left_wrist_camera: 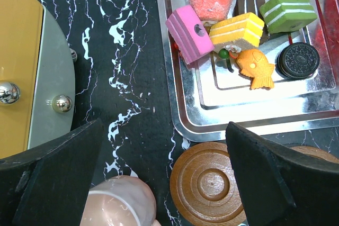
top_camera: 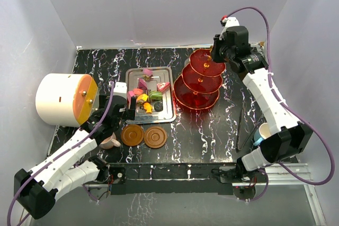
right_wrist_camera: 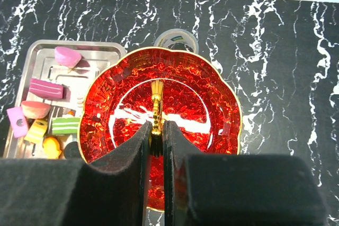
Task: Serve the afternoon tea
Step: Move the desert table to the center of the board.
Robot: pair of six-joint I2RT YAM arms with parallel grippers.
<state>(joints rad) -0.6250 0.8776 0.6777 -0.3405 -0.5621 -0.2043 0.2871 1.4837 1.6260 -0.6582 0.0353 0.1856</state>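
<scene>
Pinching the gold stem (right_wrist_camera: 157,96) of the red three-tier stand (top_camera: 198,86) at a slant, the right gripper (right_wrist_camera: 156,130) has its two black fingers pressed onto the thin post from either side, so the grip sits on the stand's own upright axis and the tiers spread out evenly below it. The stand is on the marbled table toward the far side, just to the right of the steel tray (top_camera: 167,118), its lowest tier close to the tray's rim but, as far as the overhead view shows, not on it. That closeness is the relation I judge the next move to hinge on: any shift of the stand has to go up or sideways along that vertical stem without tipping the tiers into the tray. The left gripper (left_wrist_camera: 164,130) hangs spread wide and holding nothing over the tray's near left corner, with the sweets (left_wrist_camera: 235,27) lying ahead of it in the tray, one of the brown saucers (left_wrist_camera: 209,183) just under its right finger and the pink cup (left_wrist_camera: 119,202) beneath its left one. It is plainly the nearer arm for the sweets, saucers and pink cup (the right arm is committed to the stand). What looks like the blue cup (top_camera: 262,129) shows only partly behind the right arm's lower link, well apart from both grippers.
</scene>
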